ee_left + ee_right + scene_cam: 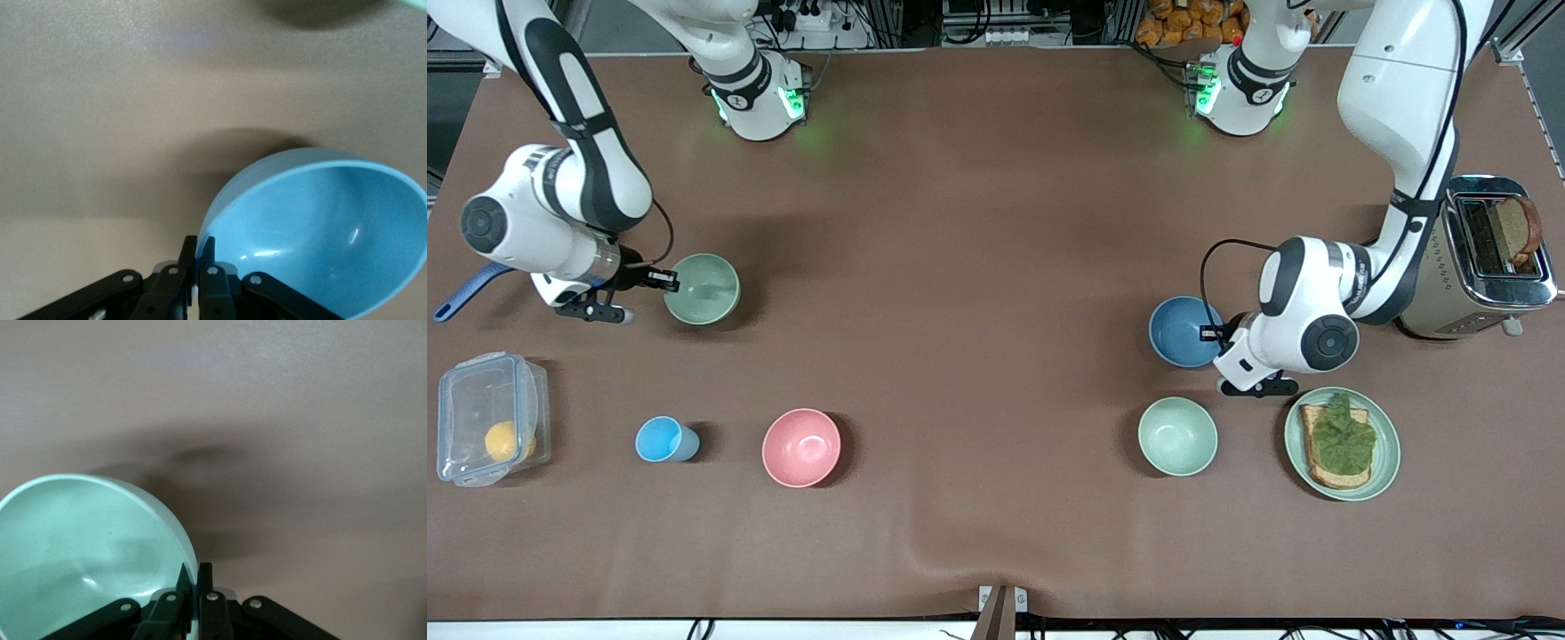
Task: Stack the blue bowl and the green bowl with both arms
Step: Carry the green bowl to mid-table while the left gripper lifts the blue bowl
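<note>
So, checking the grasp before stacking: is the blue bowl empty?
Empty. The left wrist view shows the blue bowl with a bare inside, its rim pinched by the left end effector.

Both arms are glossy white plastic shells broken by black bands at the joints. The right arm's white-and-black elbow housing (551,209) ends in a round dark-grey cap, and a thin black cable loops from its wrist. The left arm's white wrist housing (1303,316) carries the same round dark cap, with a black cable arcing above it. Each white cylindrical base (758,98) glows green from indicator lights; the left arm's base (1240,89) also shows a small red spot. The matte black left gripper (198,252) and matte black right gripper (191,577) have flat linkage bars fixed with small silver screws.
</note>
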`<state>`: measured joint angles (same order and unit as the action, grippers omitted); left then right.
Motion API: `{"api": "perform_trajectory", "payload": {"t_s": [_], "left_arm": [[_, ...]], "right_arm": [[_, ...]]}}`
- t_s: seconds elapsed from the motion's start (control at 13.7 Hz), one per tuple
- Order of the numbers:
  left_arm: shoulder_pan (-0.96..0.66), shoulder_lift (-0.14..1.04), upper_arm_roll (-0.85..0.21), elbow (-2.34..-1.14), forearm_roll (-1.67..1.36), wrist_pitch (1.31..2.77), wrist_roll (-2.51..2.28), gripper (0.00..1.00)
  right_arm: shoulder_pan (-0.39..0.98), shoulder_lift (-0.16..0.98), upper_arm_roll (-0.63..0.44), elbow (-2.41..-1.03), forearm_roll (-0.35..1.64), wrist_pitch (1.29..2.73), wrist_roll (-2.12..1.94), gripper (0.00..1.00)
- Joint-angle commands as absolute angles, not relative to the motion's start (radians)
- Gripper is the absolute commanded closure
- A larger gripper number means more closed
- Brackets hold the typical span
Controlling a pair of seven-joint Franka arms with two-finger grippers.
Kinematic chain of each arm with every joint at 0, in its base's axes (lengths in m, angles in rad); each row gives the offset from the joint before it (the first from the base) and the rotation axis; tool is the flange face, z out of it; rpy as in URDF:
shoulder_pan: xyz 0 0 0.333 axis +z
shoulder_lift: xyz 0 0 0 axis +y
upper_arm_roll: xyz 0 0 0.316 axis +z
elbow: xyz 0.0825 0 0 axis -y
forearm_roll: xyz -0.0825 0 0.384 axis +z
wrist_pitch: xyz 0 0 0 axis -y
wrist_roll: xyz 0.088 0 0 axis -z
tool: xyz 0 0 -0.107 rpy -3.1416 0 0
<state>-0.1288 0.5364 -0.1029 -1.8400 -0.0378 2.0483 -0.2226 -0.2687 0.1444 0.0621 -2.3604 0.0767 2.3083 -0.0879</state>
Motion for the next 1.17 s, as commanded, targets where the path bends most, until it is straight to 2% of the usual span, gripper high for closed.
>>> {"api": "perform_trajectory", "payload": {"t_s": [0.0, 0.22, 0.51, 0.73, 1.09], "left_arm": [[-0.149, 0.48, -0.101, -1.867, -0.035, 2.045, -0.287, 1.0], [-0.14, 0.424, -0.118, -1.867, -0.09, 2.031, -0.287, 1.0], [-0.144, 0.368, -0.132, -1.862, -0.213, 2.017, -0.301, 1.0], [-0.143, 0.347, -0.15, -1.856, -0.27, 2.008, -0.311, 1.0], [-0.14, 0.333, -0.17, -1.848, -0.279, 2.006, -0.347, 1.0]], "right_arm": [[-0.236, 0.081, 0.075, -2.362, 0.176, 2.244, -0.074, 1.0], [-0.152, 0.046, 0.075, -2.364, 0.239, 2.224, 0.041, 1.0], [0.088, 0.04, 0.074, -2.364, 0.239, 2.282, 0.438, 1.0], [0.243, 0.063, 0.074, -2.35, 0.239, 2.362, 0.668, 1.0], [0.446, 0.147, 0.071, -2.252, 0.233, 2.402, 0.984, 1.0]]}}
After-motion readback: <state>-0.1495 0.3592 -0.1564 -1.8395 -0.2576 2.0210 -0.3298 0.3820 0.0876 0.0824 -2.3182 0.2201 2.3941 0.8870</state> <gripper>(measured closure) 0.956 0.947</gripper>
